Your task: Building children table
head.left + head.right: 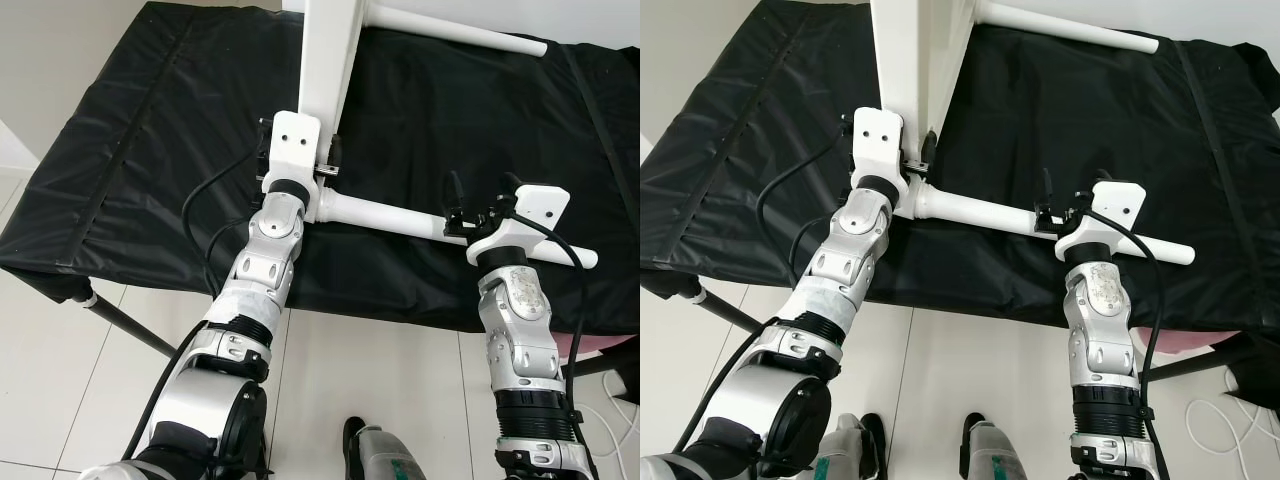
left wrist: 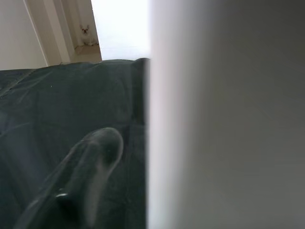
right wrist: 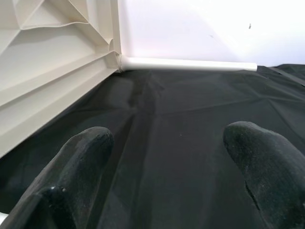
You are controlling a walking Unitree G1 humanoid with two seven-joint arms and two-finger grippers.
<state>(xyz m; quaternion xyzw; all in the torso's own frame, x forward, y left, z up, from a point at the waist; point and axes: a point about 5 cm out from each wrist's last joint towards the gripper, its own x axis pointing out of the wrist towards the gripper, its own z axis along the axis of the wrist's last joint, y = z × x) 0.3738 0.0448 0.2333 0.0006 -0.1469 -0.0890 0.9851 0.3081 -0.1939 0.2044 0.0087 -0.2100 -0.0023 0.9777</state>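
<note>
The white tabletop [image 1: 325, 60] is standing on its edge on a bed-like platform draped in black cloth [image 1: 130, 150], reaching up toward the far edge, with its ribbed underside facing the robot's right. Two white legs are sticking out sideways from it: the far leg [image 1: 455, 32] near the far edge of the cloth, and the near leg [image 1: 400, 217] running along the near edge toward the right corner.

The left gripper [image 1: 325, 165] is pressing in at the tabletop's lower corner, right beside the socket where the near leg meets it; whether its fingers are clamped or loose, I cannot tell, since the wrist housing is covering them and the left wrist view is blurred by the white panel. The right gripper [image 1: 478, 190] is sitting over the near leg, partway along its length, with its fingers [image 3: 81, 157] spread wide and gripping nothing.

It looks as though the near leg is already in its socket. If it needs seating further, I would judge the left arm should be bracing the tabletop so it is not tipping, while the right fingers are closing squarely around the leg and turning or pushing along its axis, not sideways, or the upright panel could topple.
</note>
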